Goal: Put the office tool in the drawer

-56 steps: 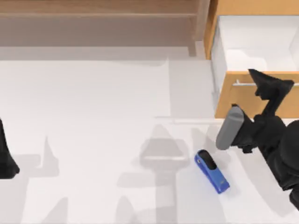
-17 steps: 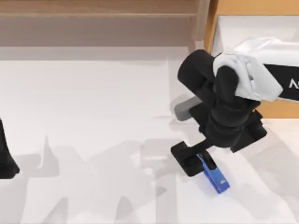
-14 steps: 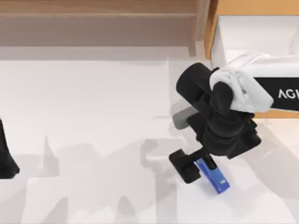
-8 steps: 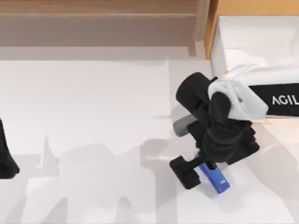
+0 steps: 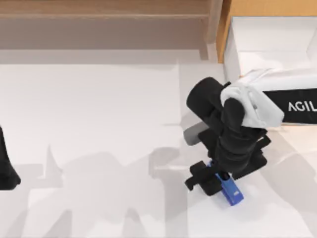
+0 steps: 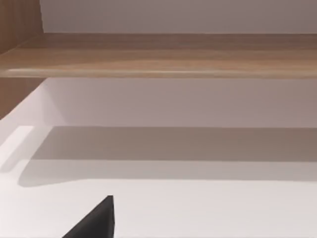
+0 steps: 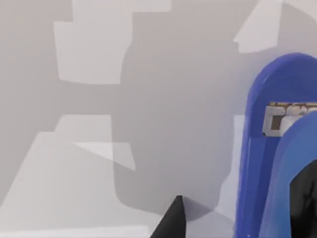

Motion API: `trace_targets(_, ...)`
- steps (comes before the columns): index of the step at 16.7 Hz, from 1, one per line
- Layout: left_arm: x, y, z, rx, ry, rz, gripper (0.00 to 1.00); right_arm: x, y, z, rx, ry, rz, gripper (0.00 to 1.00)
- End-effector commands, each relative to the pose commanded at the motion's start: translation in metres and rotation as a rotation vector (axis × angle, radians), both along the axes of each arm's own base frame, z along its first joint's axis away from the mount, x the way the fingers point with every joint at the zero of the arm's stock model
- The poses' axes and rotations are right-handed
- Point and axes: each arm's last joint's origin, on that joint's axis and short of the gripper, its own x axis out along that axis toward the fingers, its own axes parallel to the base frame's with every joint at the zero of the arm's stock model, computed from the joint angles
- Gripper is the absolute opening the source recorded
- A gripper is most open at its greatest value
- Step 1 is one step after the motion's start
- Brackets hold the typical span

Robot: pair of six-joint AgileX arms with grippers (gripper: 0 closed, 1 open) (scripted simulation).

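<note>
While the right gripper (image 5: 212,181) is low on the desk (image 5: 99,124), its jaws are apart around one blue stapler (image 5: 231,190). One drawer (image 5: 270,39) stands open, well apart. Left gripper (image 5: 6,168) is parked.

One blue stapler (image 5: 231,191), one open drawer (image 5: 257,39), one long wooden shelf unit (image 5: 104,20), two arms.

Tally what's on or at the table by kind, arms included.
Stapler: 1, blue, on the table under the right pincer
Drawer: 1, open
Shelf unit: 1
Arms: 2, the left pincer parked at the table's left edge
Total: 5
</note>
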Motion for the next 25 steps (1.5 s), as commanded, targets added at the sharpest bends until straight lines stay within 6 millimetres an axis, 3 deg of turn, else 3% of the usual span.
trace_targets(5,0.0,0.0,0.0,0.0,0.0,0.0,1.0,0.0,0.0,0.0,0.0,0.0,0.0,0.02)
trace_targets(6,0.0,0.0,0.0,0.0,0.0,0.0,1.0,0.0,0.0,0.0,0.0,0.0,0.0,0.0)
trace_targets(14,0.0,0.0,0.0,0.0,0.0,0.0,1.0,0.0,0.0,0.001,-0.002,-0.004,0.001,0.0)
trace_targets(22,0.0,0.0,0.0,0.0,0.0,0.0,1.0,0.0,0.0,0.031,-0.002,-0.004,0.001,0.0)
trace_targets(25,0.0,0.0,0.0,0.0,0.0,0.0,1.0,0.0,0.0,0.029,-0.004,0.0,0.0,0.0)
